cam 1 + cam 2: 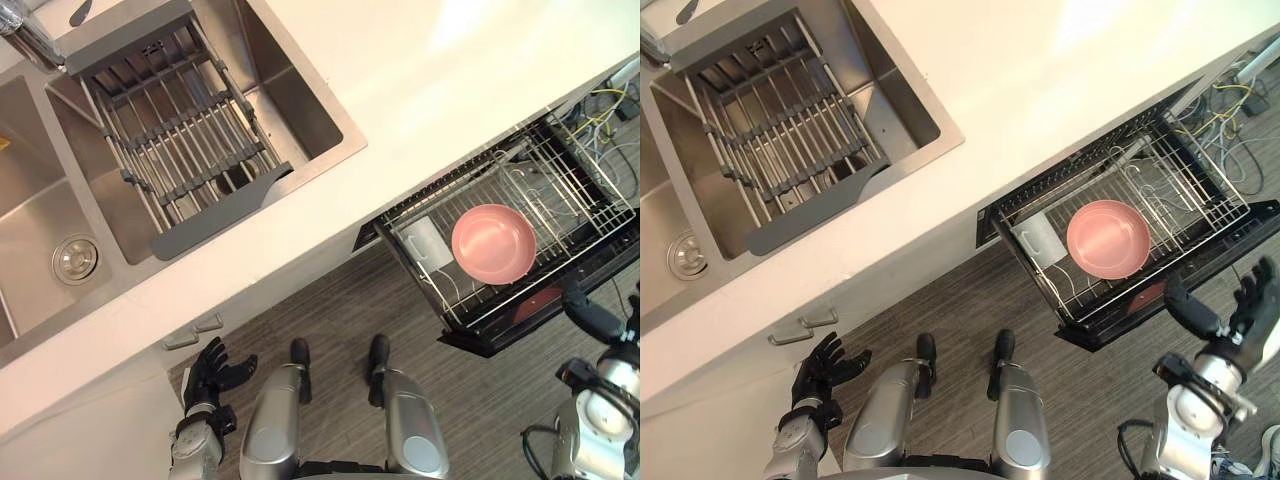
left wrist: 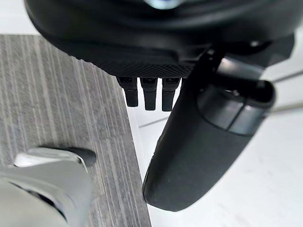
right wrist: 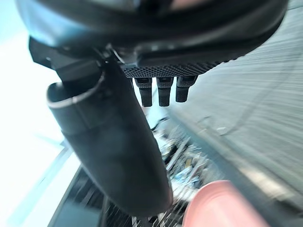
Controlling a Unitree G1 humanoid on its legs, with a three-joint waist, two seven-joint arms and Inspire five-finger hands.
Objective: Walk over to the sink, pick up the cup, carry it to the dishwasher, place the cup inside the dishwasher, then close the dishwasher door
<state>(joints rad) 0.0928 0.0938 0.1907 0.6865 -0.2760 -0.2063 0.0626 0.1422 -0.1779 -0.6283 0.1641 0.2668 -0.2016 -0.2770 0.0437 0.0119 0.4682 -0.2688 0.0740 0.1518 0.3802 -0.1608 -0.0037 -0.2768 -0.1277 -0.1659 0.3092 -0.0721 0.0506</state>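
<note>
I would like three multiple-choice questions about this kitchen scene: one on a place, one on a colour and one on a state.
1. Where is the white cup?
A in the sink; B in the dishwasher rack; C in a hand.
2. What colour is the bowl?
A pink; B green; C black.
3. How is the left hand?
A shut on the cup; B open and empty; C shut on the bowl.

Answers: B, it sits beside the bowl in the rack; A, it is plainly pink; B, its fingers are spread and hold nothing.
</note>
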